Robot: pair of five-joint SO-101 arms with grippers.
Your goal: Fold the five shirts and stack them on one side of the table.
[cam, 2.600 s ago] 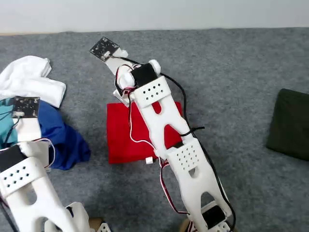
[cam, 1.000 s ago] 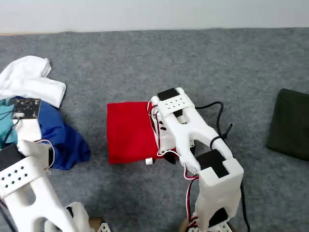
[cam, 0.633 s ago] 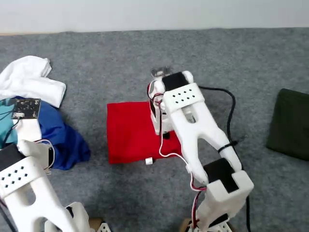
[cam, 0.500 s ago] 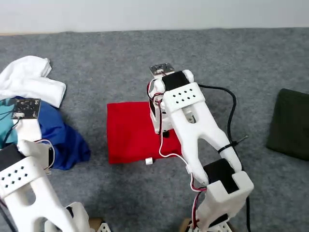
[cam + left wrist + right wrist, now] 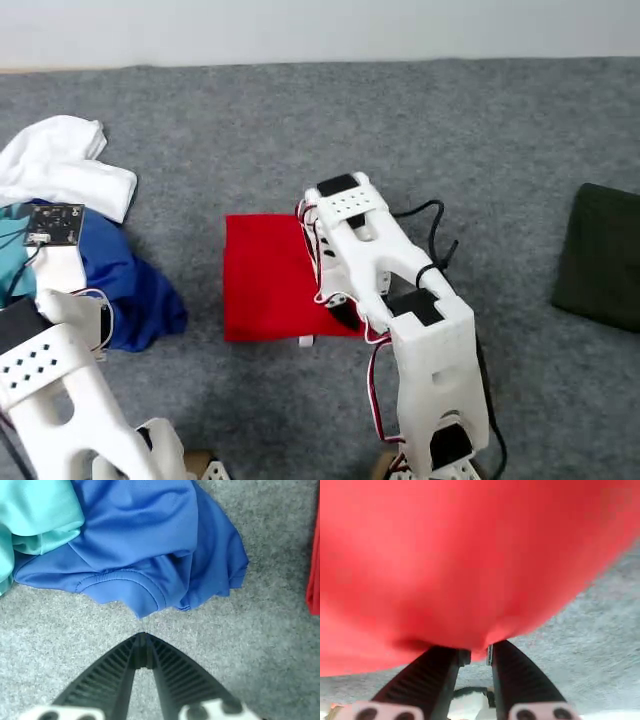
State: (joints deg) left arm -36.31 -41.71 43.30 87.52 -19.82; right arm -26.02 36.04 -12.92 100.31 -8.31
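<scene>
Grey felt table (image 5: pixel 470 130). Red shirt (image 5: pixel 265 275) flat at centre. My right gripper (image 5: pixel 476 653) pinches its cloth, seemingly on side toward dark folded shirt (image 5: pixel 600 255). Left gripper (image 5: pixel 144 641) closed, empty, just short of blue shirt (image 5: pixel 150 540).

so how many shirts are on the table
5: white shirt far left, teal shirt and blue shirt heaped beside it, red shirt in the middle, dark shirt at the right edge. More could hide under the heap.
</scene>
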